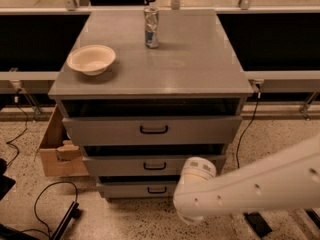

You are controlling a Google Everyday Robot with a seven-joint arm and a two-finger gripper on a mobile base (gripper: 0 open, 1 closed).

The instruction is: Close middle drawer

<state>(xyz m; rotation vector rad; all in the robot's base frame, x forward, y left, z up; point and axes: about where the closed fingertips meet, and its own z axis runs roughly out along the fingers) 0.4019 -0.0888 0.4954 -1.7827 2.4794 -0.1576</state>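
Note:
The middle drawer (pixel 120 165) is the second of three grey drawers, with a small black loop handle (pixel 155 166) at its centre. It stands slightly out, with a dark gap above its front. My gripper (pixel 196 172) is at the end of the white arm, out in front of the drawers. The arm hides its fingers. The top drawer (pixel 100 130) also stands out a little, and the lowest drawer (pixel 125 189) sits below.
A cream bowl (pixel 91 59) and a drink can (pixel 151 27) stand on the cabinet top (pixel 190 69). A cardboard box (pixel 56 151) sits on the floor left of the cabinet. Black cables (pixel 45 204) lie at the lower left. My white arm (pixel 260 186) crosses the lower right.

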